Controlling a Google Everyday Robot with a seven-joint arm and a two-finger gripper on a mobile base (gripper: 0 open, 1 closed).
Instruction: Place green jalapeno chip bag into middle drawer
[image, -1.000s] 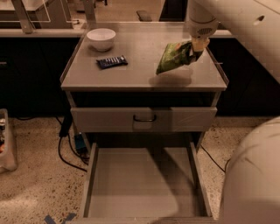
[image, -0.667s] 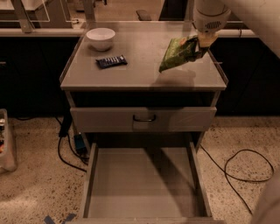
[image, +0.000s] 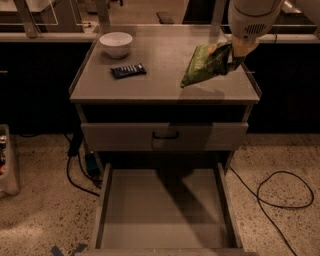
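The green jalapeno chip bag (image: 206, 64) hangs tilted in the air above the right part of the cabinet top, its lower corner pointing down-left. My gripper (image: 235, 55) is shut on the bag's upper right end and holds it clear of the surface, which carries the bag's shadow. The middle drawer (image: 165, 212) is pulled wide open low at the front, a grey box with a bare flat floor and low side walls. The bag is well behind and above it.
A white bowl (image: 116, 44) and a dark blue snack bar wrapper (image: 128, 70) lie on the cabinet top (image: 160, 85) at the left. The upper drawer with a black loop handle (image: 165, 135) is closed. Cables lie on the speckled floor (image: 280, 190) on both sides.
The gripper has lifted the chip bag a little higher and moved it slightly to the right over the cabinet top. The white arm that filled the right side has moved out of view.
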